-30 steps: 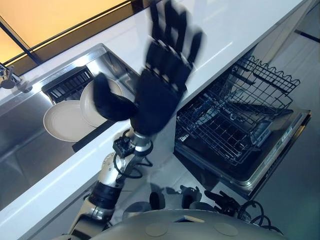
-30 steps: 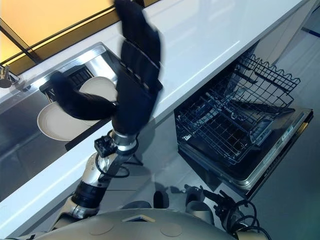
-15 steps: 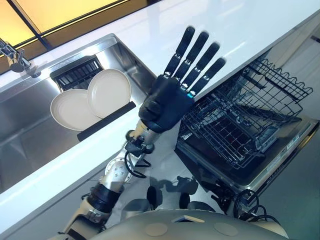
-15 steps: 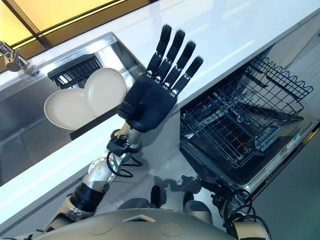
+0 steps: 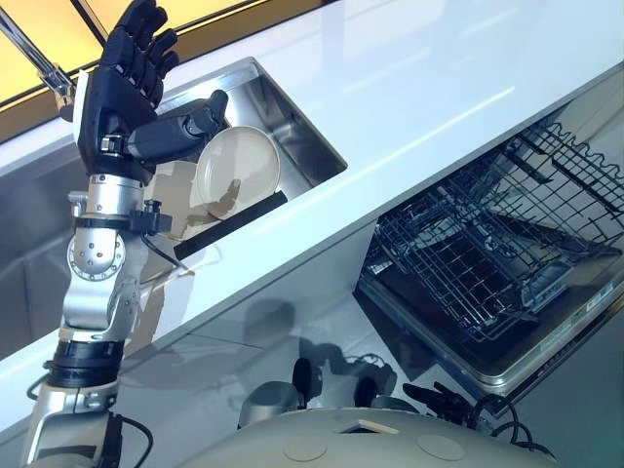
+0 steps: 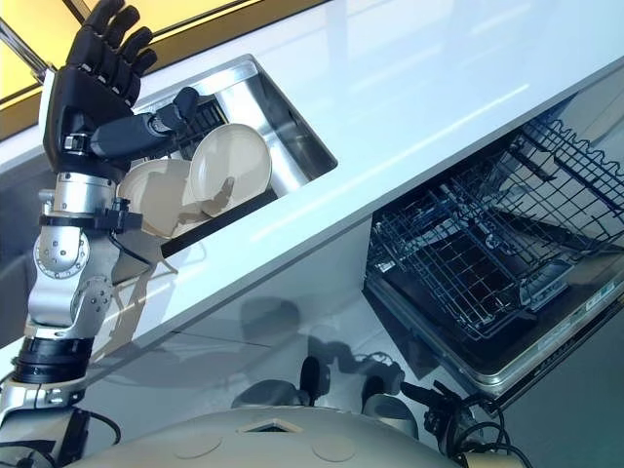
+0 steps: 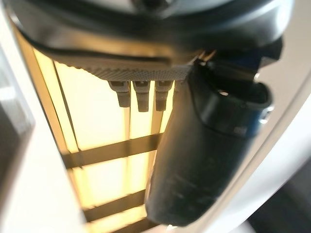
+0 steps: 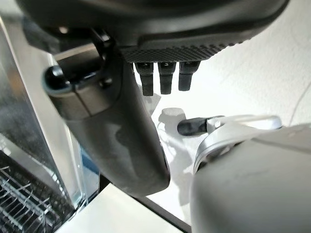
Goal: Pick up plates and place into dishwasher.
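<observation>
A: Hovering over the steel sink (image 5: 292, 117), left hand (image 5: 122, 83) has fingers straight, holding nothing.
B: Plates?
A: Two cream round plates (image 5: 237, 168) lean inside the sink. Black wire dishwasher rack (image 5: 487, 263) is pulled out under the white desk (image 5: 409, 68).
B: Right hand (image 8: 121, 131)?
A: Relaxed, holding nothing.
</observation>
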### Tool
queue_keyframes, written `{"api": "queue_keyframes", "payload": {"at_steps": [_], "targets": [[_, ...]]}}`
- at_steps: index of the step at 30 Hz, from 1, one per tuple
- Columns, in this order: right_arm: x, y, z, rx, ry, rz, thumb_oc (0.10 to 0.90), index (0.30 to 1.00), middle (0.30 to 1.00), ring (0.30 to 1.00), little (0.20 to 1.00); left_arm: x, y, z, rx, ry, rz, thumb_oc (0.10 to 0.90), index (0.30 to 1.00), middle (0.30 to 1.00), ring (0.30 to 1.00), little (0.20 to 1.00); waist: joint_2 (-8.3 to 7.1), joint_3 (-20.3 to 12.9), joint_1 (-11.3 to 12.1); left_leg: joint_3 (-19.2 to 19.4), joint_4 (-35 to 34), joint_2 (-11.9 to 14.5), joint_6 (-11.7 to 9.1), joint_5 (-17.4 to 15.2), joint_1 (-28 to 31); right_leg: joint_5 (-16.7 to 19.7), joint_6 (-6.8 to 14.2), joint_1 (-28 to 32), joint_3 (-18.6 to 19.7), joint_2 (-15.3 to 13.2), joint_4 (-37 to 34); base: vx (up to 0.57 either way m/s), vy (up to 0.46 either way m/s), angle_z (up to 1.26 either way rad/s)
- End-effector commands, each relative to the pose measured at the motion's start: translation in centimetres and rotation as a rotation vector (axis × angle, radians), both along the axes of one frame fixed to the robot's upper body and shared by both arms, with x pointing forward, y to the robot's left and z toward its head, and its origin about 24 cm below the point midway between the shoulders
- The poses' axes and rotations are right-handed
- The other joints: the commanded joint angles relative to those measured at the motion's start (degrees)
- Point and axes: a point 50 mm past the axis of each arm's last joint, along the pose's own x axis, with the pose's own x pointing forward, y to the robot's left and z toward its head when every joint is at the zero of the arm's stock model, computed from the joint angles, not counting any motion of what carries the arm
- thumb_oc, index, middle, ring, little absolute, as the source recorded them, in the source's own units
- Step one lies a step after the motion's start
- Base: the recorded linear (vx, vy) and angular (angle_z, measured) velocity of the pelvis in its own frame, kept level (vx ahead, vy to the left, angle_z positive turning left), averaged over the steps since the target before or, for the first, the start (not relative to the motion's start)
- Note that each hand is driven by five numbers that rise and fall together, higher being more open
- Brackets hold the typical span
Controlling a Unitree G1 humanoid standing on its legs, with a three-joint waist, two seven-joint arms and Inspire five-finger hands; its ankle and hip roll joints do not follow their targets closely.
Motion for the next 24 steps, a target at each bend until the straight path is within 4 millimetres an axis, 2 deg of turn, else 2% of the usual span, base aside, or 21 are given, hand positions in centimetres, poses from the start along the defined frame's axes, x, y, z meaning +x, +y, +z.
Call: {"api": "queue_keyframes", "payload": {"at_steps": [1, 4, 7, 13, 24], "targets": [[0.6, -2.6, 0.9, -0.063, -0.009, 0.023, 0.8, 0.9, 0.9, 0.9, 0.9, 1.5, 2.0, 4.6, -0.069, -0.123, 0.026, 0.8, 0.9, 0.9, 0.9, 0.9, 1.4, -3.98, -1.7, 2.95, 1.21, -0.81, -0.33, -6.49, 0.48, -7.69, 1.92, -3.84, 1.46, -0.26, 8.4, 0.11, 0.168, -0.27], [0.7, -2.8, 1.0, -0.068, 0.0, 0.039, 0.8, 0.9, 0.9, 0.9, 0.9, 2.0, 3.3, 4.7, -0.034, -0.082, 0.072, 0.8, 0.9, 0.9, 0.9, 0.9, 1.66, -3.98, -2.16, 3.76, 1.31, -1.19, 0.42, -7.06, 1.15, -7.65, 2.47, -3.92, 2.21, -0.6, 8.92, 0.1, 0.15, -0.26], [0.8, -3.0, 1.1, -0.079, 0.014, 0.059, 0.8, 0.9, 0.9, 0.9, 0.9, 2.7, 5.1, 5.3, 0.13, -0.017, 0.164, 0.8, 0.9, 0.9, 0.9, 0.9, 1.81, -3.54, -3.16, 4.88, 1.9, -1.78, 1.68, -7.76, 1.6, -7.3, 3.65, -4.6, 3.78, -1.2, 10.2, 0.11, 0.168, -0.17], [1.1, -3.0, 1.1, -0.079, 0.01, 0.063, 0.8, 0.9, 0.9, 0.9, 0.9, 3.9, 6.9, 5.5, 0.216, 0.107, 0.183, 0.8, 0.9, 0.9, 0.9, 0.9, 2.25, -2.57, -4.18, 5.93, 1.59, -2.61, 3.02, -8.16, 1.87, -6.57, 5.34, -6.49, 5.59, -1.65, 11.96, 0.06, 0.141, -0.18], [1.9, -3.3, 1.4, -0.088, -0.012, 0.064, 0.8, 0.9, 0.9, 0.9, 0.9, 4.7, 10.1, 5.9, 0.376, 0.289, 0.296, 0.8, 0.9, 0.9, 0.9, 0.9, 1.38, 0.31, -5.52, 8.29, 4.81, -3.91, 4.64, -9.72, -0.96, -3.72, 7.68, -11.23, 9.21, -2.53, 13.78, 0.03, 0.115, -0.18]]}}
